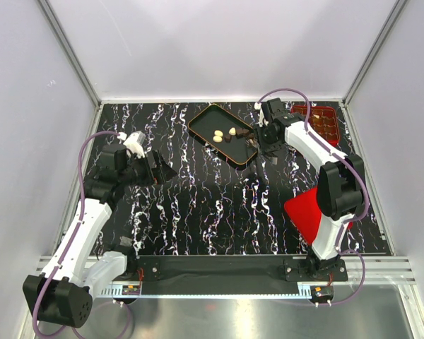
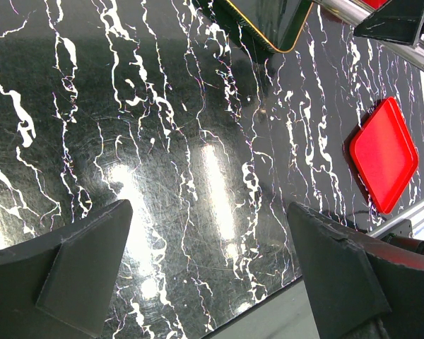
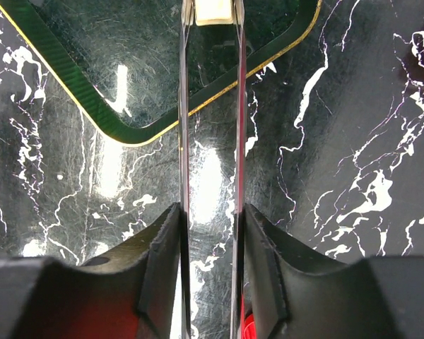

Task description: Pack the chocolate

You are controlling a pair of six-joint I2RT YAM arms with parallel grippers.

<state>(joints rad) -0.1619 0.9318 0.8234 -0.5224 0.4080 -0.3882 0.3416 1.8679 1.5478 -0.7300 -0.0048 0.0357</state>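
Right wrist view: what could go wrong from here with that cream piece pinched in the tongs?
The cream chocolate is held only at the far tips of long thin tongs in the right gripper; it may slip out on the way to the red box. The tongs cross the tray rim and could snag it.

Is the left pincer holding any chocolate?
No, the left pincer is open, with only bare marbled table between its fingers.
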